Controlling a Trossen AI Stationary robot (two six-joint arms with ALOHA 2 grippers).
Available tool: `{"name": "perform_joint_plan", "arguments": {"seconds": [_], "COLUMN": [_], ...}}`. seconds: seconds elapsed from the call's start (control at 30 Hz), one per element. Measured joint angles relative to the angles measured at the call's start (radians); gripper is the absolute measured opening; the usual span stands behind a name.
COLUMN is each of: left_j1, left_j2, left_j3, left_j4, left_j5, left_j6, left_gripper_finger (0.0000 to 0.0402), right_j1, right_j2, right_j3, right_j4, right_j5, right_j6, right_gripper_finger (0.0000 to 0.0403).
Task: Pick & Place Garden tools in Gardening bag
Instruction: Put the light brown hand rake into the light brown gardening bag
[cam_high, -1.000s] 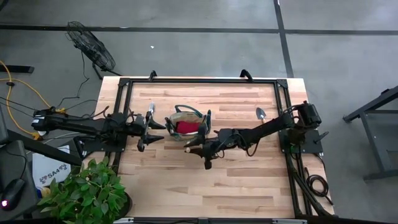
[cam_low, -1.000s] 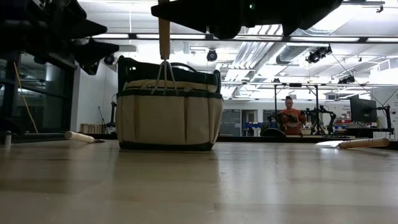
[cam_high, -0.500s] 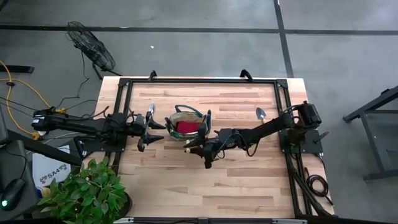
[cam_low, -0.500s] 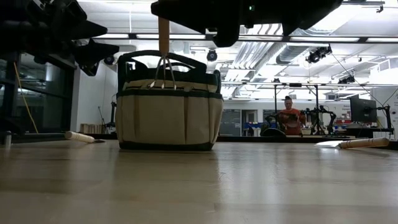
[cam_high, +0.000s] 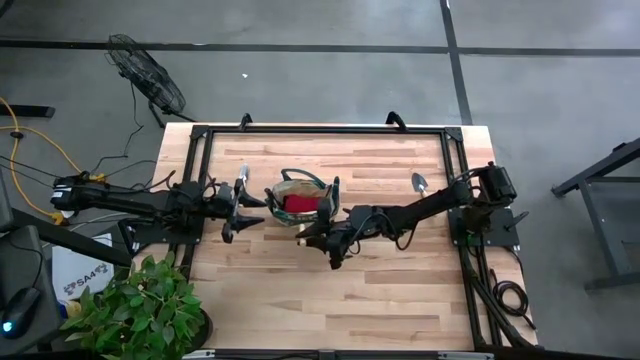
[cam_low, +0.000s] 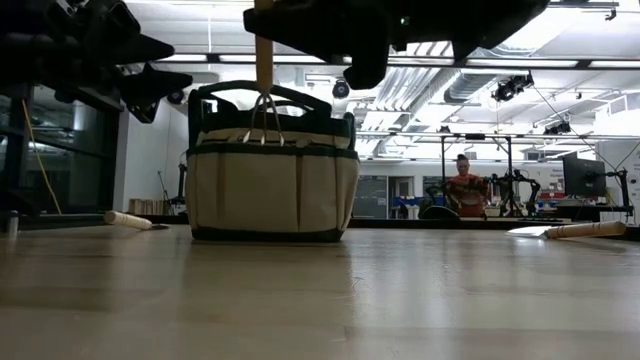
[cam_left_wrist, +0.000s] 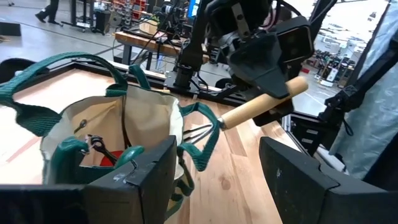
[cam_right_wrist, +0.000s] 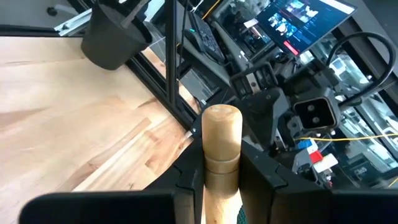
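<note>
Held tool: the rake (cam_left_wrist: 258, 104) with its pale wooden handle is pinched by the right gripper (cam_high: 322, 232), whose fingers press on both sides of the handle in the right wrist view.
Where the bag is: the gardening bag (cam_high: 298, 196) stands on the table (cam_high: 380, 290) near its middle, at about 11 o'clock from the right gripper in the high view, just beside it.
Long axis: in the low view the rake hangs nearly upright, handle up, wire tines down, tips at the level of the bag rim; whether the tines are already over the opening or only in front of it, I cannot tell.
Nearer arm: the right one has the tool at the bag; the left gripper (cam_high: 240, 206) hovers at 9 o'clock of the bag, fingers spread, holding nothing.
High view only: a red glove (cam_high: 298, 204) lies in the bag; a trowel (cam_high: 421, 184) lies on the table at 3 o'clock, well apart, and another tool (cam_high: 241, 179) lies near the left gripper.
Left wrist view only: dark shears (cam_left_wrist: 99, 147) inside the bag, and the tines close to the near bag handle, so I judge they could catch on it when lowered.
</note>
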Motion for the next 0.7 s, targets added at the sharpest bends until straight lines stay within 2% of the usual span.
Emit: {"name": "perform_joint_plan", "arguments": {"seconds": [0.47,0.7], "left_j1": [0.0,0.0], "left_j2": [0.0,0.0], "left_j3": [0.0,0.0], "left_j4": [-0.007,-0.007], "left_j5": [-0.012,-0.016], "left_j6": [0.0,0.0], "left_gripper_finger": [0.0226,0.0226], "right_j1": [-0.014,-0.013], "right_j2": [-0.001,-0.001], "right_j3": [0.0,0.0], "right_j4": [-0.019,-0.011], "right_j5": [-0.046,-0.049], "right_j6": [-0.031,-0.096], "right_gripper_finger": [0.006,0.006]}}
